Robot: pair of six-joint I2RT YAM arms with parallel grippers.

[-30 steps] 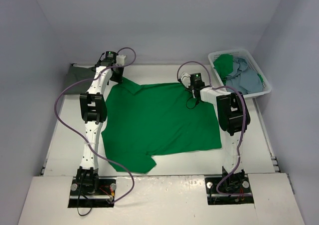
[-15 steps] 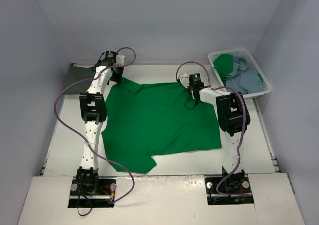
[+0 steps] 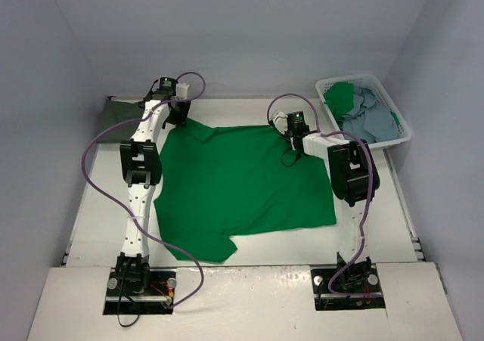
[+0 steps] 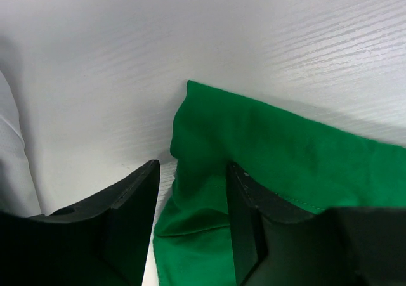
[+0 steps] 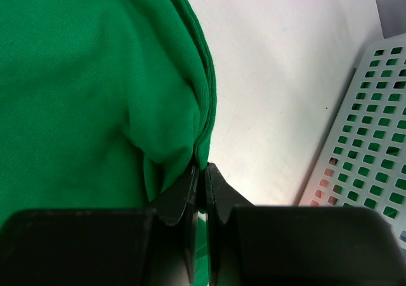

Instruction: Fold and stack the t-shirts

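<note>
Green t-shirt: spread flat on surface.
Left tool: jaws parted astride one corner, gripping nothing.
Right tool: clamped on its edge.
Risk: one-sided pull would skew or bunch the cloth.

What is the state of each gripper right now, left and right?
Left gripper: open, jaws apart over a corner of the green t-shirt.
Right gripper: shut on the green t-shirt's edge.

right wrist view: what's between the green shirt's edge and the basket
Only bare white table lies between the green shirt and the basket, seen in the right wrist view.
</note>
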